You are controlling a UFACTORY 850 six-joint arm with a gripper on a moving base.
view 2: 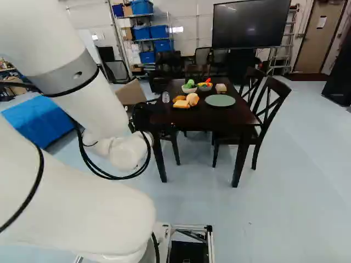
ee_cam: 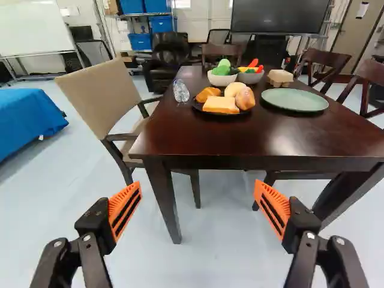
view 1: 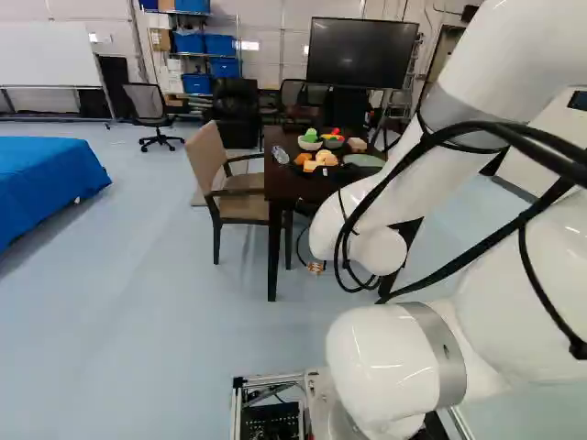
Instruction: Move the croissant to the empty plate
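In the right base view the black gripper (view 2: pixel 142 116) is partly hidden at the arm's end, before the table's near left corner. The wrist view shows the gripper (ee_cam: pixel 198 207) wide open, nothing between its orange pads, short of the table and above its top. Ahead, a dark plate (ee_cam: pixel 223 114) holds several bread pieces; the golden-brown one (ee_cam: pixel 207 94) at its back left looks like the croissant, behind a bread slice (ee_cam: pixel 221 105) and beside a round bun (ee_cam: pixel 234 89) and a roll (ee_cam: pixel 245 98). The empty green plate (ee_cam: pixel 294 100) lies to their right.
The dark table (ee_cam: pixel 270 135) stands ahead, with a beige armchair (ee_cam: pixel 102 93) at its left. A clear cup (ee_cam: pixel 180 91), two bowls with toy vegetables (ee_cam: pixel 222 78) (ee_cam: pixel 251 76) and a small beige block (ee_cam: pixel 280 77) are on the table. Dark chairs (view 2: pixel 266 112) stand at its right.
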